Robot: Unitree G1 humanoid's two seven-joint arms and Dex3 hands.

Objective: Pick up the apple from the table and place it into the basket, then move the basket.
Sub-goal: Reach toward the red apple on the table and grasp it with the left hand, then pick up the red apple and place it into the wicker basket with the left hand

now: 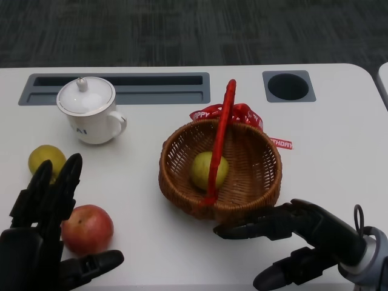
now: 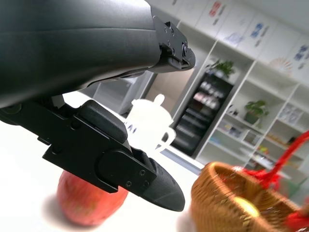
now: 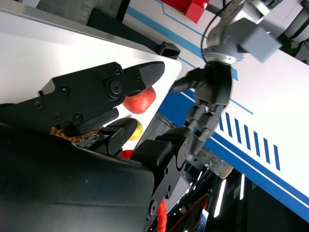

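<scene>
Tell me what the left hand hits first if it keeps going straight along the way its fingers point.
Probably the yellow-green fruit: the left hand points away from the robot and its fingertips already lie beside that fruit in the head view. Height is unclear, so it might pass over. The red apple sits beside the palm, not ahead.

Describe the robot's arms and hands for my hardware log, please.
Both hands, left hand and right hand, are matte black, with segmented, blocky fingers joined by visible screws. The right forearm is silver with a thin black cable loop at the wrist. The wrist views show rounded black shells.
</scene>
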